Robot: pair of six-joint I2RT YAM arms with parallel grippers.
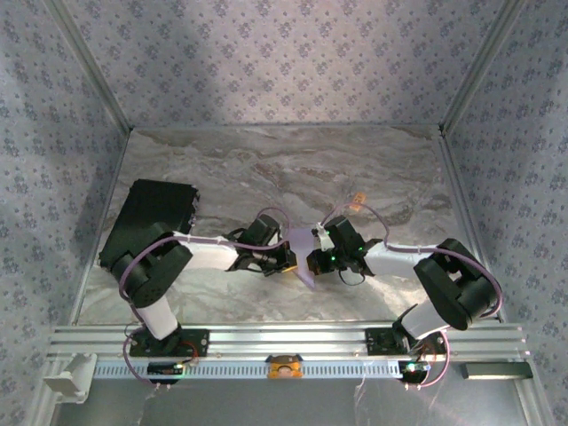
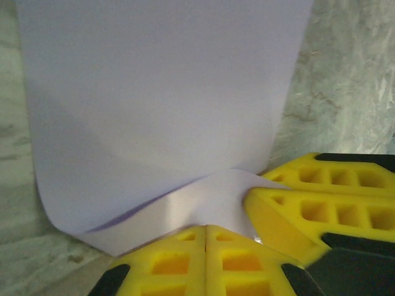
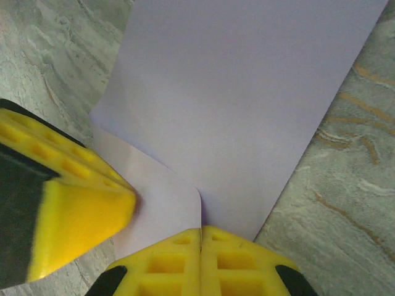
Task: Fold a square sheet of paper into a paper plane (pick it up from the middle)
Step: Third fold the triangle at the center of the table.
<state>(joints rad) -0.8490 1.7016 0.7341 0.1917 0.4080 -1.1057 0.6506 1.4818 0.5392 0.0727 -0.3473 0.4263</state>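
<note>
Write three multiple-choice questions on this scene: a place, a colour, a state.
1. The black pad lies at the table's: A) left B) right C) middle.
2. The paper sheet is: A) green B) lavender C) red.
3. The left claw and right claw are: A) both open B) one open C) both shut on the sheet.
1A: it lies far left in the top view. 2B: both wrist views show lavender. 3C: each claw's pads meet on the sheet.

Right gripper (image 3: 202, 231) at 6 o'clock, jaws pressed together on edge of square sheet of paper (image 3: 247, 105). Left gripper (image 3: 80, 209) at 8 o'clock, touching curled flap. Marble table (image 3: 345, 185) beneath.
</note>
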